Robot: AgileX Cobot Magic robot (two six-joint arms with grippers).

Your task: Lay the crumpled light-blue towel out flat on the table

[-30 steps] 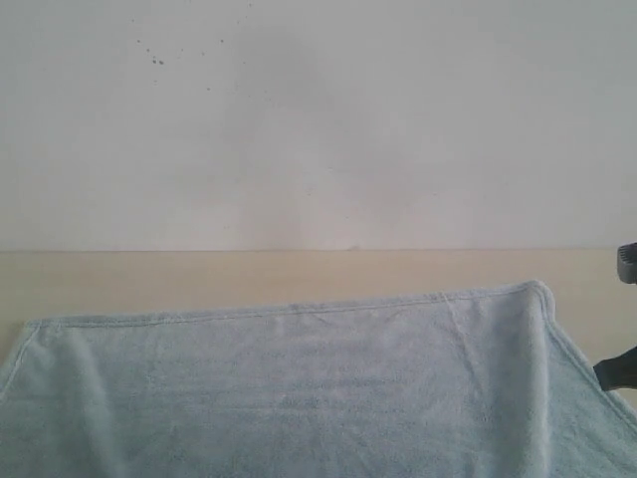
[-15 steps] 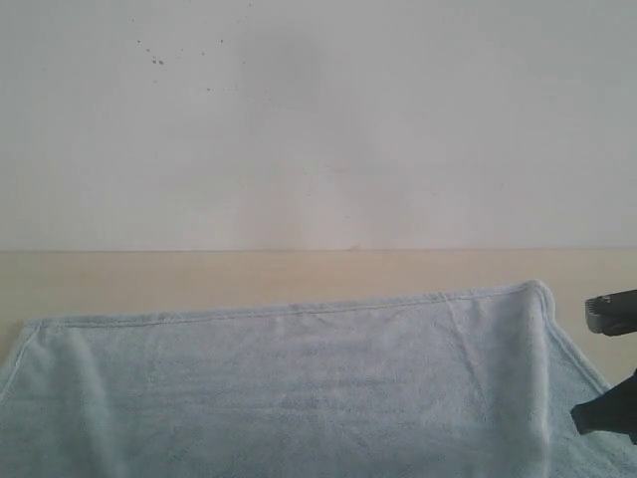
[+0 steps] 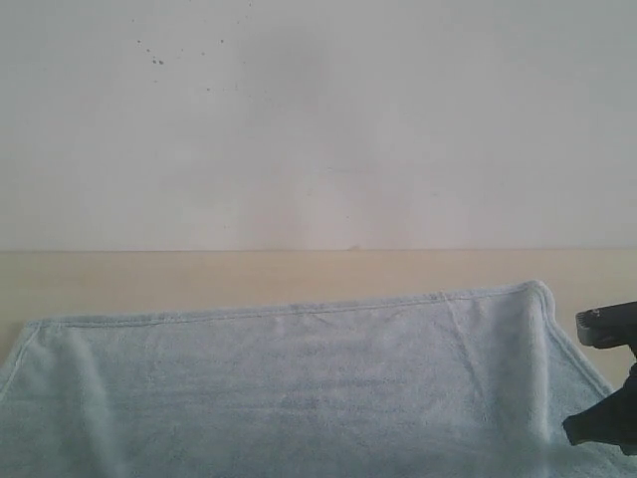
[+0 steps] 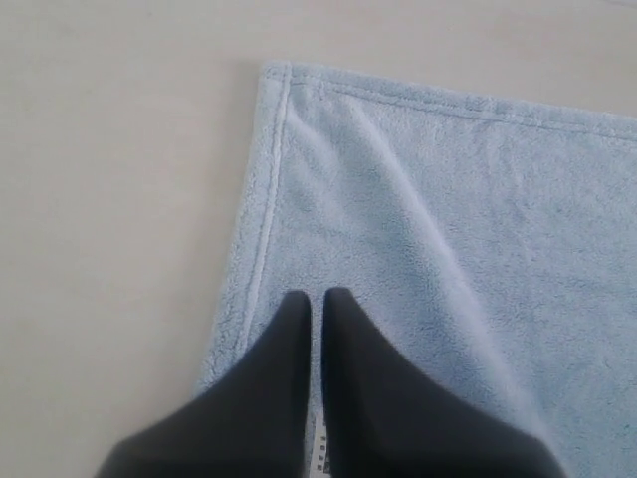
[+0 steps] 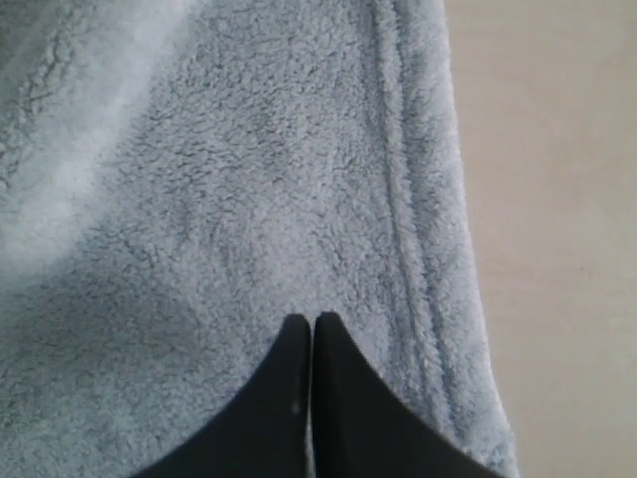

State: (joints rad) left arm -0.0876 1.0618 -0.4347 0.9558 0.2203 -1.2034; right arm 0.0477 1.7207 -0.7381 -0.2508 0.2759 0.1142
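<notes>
Towel is seen spread over the near part of the bench. It is pale blue and fluffy, and is cut off by the near edge of the exterior view.

Left pincer is shown closed, tips side by side with only a hairline gap. It is placed over the towel just inside the side hem, near a corner. A soft ridge is seen running from that corner across the pile.

Right pincer is also shown closed, tips pressed together. It is set over the pile just inside the stitched hem, with bare bench beside it. Whether the right pincer's tips touch the cloth cannot be told.

In the exterior view, dark parts of the right arm are seen at the right edge, over the towel's right border.

Further back, the far hem is laid nearly straight between two rounded corners. A strip of bare bench is seen beyond it, then a white wall marked with a few dark specks.
</notes>
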